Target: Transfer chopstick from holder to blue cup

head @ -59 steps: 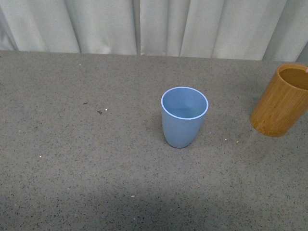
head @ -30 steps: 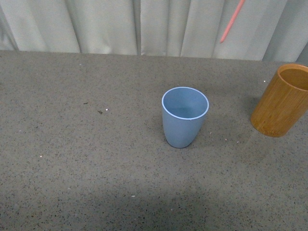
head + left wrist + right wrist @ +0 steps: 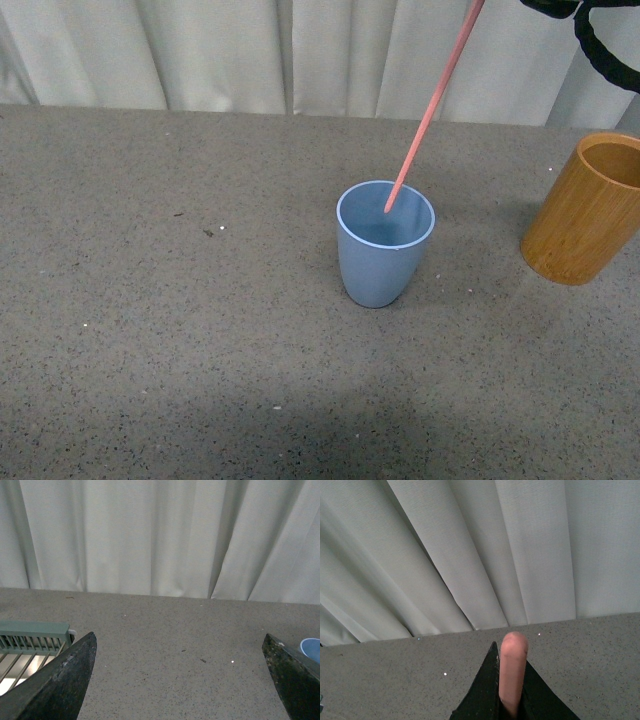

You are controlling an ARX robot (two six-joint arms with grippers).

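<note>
Pink chopstick (image 3: 430, 110), one, tilted, tip inside one blue cup (image 3: 383, 262); one holder (image 3: 587, 212) apart.

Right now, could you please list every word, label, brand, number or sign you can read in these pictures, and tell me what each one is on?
None: no view shows any readable text.
The blue cup, the wooden holder and the pink chopstick are all plain, and so are the curtain and the table.

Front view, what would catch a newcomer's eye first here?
The pink chopstick slanting down from the top edge, its lower tip inside the mouth of the blue cup at mid-table. Next, the orange-brown holder standing at the right edge. The right end effector pinches the chopstick's upper end.
</note>
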